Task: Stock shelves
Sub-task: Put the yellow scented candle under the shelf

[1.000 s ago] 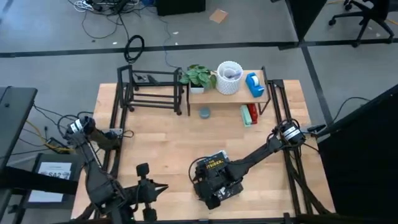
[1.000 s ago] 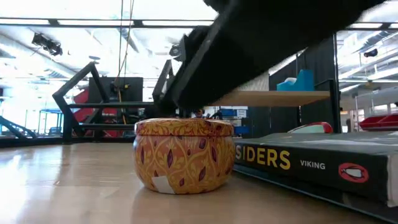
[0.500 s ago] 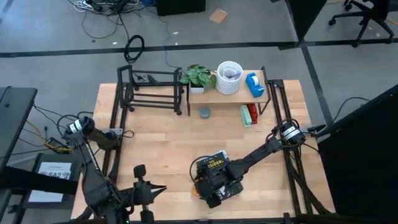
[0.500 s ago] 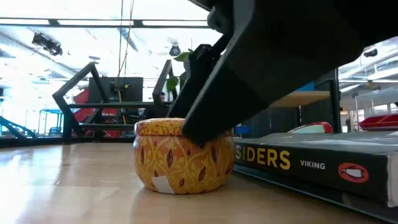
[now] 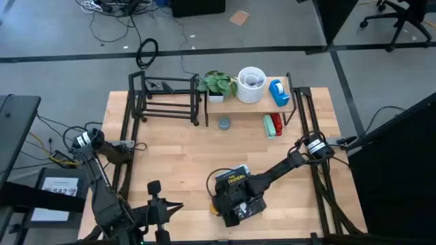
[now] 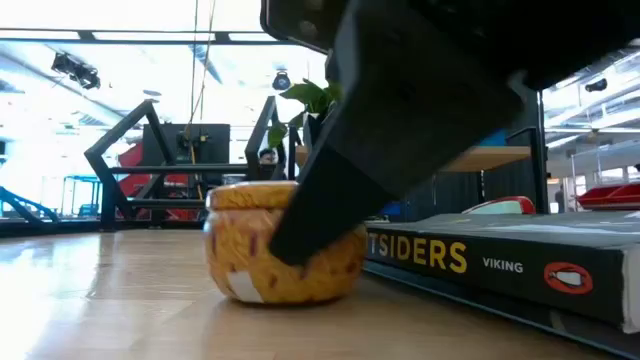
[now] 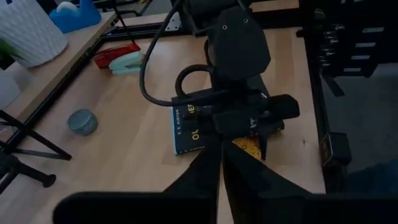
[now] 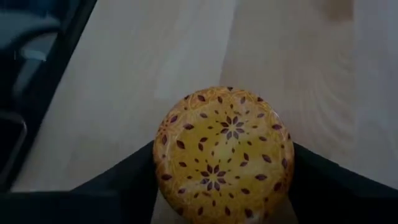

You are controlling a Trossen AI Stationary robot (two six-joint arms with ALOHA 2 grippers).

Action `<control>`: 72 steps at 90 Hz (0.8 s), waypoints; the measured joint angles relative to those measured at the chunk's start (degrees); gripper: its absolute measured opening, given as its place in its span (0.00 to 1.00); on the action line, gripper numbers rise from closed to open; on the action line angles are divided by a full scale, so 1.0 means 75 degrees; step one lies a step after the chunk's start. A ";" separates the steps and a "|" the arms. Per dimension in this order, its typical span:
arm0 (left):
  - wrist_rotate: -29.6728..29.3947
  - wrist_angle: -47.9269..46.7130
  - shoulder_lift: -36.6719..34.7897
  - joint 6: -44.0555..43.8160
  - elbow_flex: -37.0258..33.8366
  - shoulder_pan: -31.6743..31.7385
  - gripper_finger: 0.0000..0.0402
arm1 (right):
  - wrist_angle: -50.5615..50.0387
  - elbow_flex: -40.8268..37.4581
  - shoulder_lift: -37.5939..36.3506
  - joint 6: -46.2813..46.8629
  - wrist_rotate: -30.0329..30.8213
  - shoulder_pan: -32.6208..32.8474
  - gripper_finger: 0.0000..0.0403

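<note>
A round yellow tin [image 8: 225, 152] with a dark red leaf pattern is held just above the tabletop near the front edge, beside a dark book [image 6: 500, 262]. My right gripper [image 5: 235, 206] hangs over the tin, a finger at each side of it. My left gripper [image 5: 178, 205] waits shut near the front left, pointing toward the book. The shelves stand at the far side. One is a plank-topped stand [image 5: 235, 103]. The other is an open black rod rack [image 5: 167, 99]. My right gripper has the tin's round side wall [image 8: 161, 168] between its two fingers, one at each opposite side, just below the lid. The fingers [image 6: 330, 190] come down from above on a slant. The tin's base is slightly off the table [image 6: 285, 298], lid up.
On the plank stand are a plant [image 5: 218, 84], a white pot [image 5: 251, 84] and a blue tape dispenser [image 5: 278, 93]. Under it lie a red and a teal stapler [image 5: 273, 125] and a small grey tin [image 5: 224, 123]. Bare wood lies mid-table [image 5: 177, 153].
My right gripper has come down from above the tin until its fingers stand around it. The tin has moved a little toward the table's left, still upright but slightly off the wood. The book has stayed in place.
</note>
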 joint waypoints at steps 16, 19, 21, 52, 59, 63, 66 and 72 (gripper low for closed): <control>0.0000 -0.0008 0.0000 0.0019 0.0000 0.0000 0.00 | -0.0207 0.0000 -0.0396 0.0192 0.0042 -0.0233 0.62; 0.0000 -0.0022 0.0000 0.0020 -0.0001 0.0000 0.00 | -0.0431 0.0000 -0.0591 0.0189 0.0115 -0.0305 0.62; 0.0000 -0.0040 0.0000 0.0023 0.0000 0.0000 0.00 | -0.0585 0.0000 -0.0723 0.0185 0.0196 -0.0359 0.62; -0.0012 -0.0142 0.0000 0.0204 0.0000 0.0000 0.00 | -0.3495 -0.0187 -0.2976 0.0392 0.2566 -0.1691 0.62; -0.0011 -0.0128 0.0000 0.0188 0.0000 0.0000 0.00 | -0.3480 -0.0761 -0.3357 0.0944 0.2832 -0.2014 0.62; -0.0013 -0.0118 0.0005 0.0142 0.0000 -0.0018 0.00 | -0.3451 -0.1173 -0.3526 0.1405 0.2918 -0.2147 0.62; -0.0012 -0.0124 0.0011 0.0069 0.0000 -0.0049 0.00 | -0.3429 -0.1505 -0.3636 0.1798 0.3025 -0.2216 0.62; -0.0007 -0.0119 0.0039 0.0018 0.0000 -0.0108 0.00 | -0.3373 -0.2151 -0.3730 0.2747 0.3301 -0.2276 0.62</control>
